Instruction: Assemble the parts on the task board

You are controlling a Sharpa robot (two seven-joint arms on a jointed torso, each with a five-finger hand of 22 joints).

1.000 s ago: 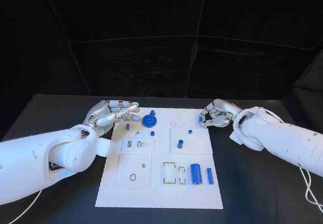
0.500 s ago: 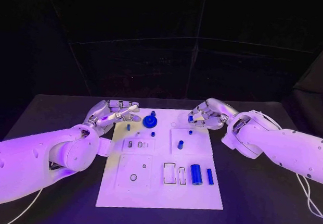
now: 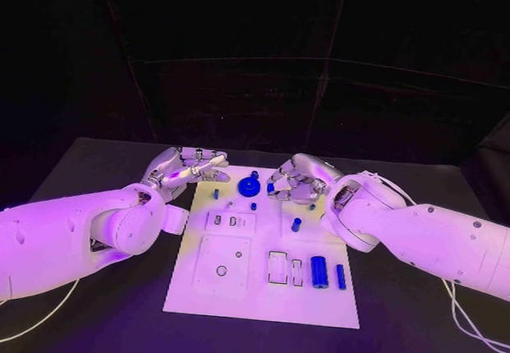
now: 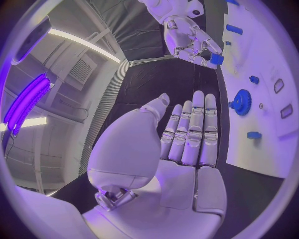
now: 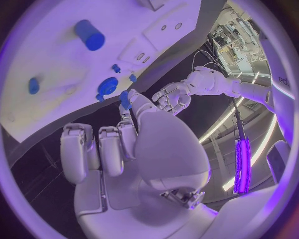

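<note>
The white task board [image 3: 258,296] lies in the middle of the black table. At its far end stands a blue gear [image 3: 249,186], also visible from the wrists [image 4: 239,102] [image 5: 107,85]. My right hand [image 3: 297,180] hovers just right of the gear and pinches a small blue part [image 4: 216,59] [image 5: 124,98] at its fingertips. My left hand [image 3: 188,167] is at the board's far left corner, fingers stretched out, holding nothing [image 4: 187,134]. A thick blue cylinder [image 3: 319,272] and a thin blue bar [image 3: 340,275] lie near the board's right edge. A blue peg [image 3: 296,224] stands mid-board.
Several empty slots and holes [image 3: 222,270] mark the board's near half. Small blue pegs [image 4: 253,135] stand around the gear. Bare black table [image 3: 434,322] lies on both sides of the board. A white cable [image 3: 469,325] trails from the right arm.
My right hand has moved left along the board's far end, from its right corner to beside the gear, still carrying the small blue part. The left hand has hardly moved.
</note>
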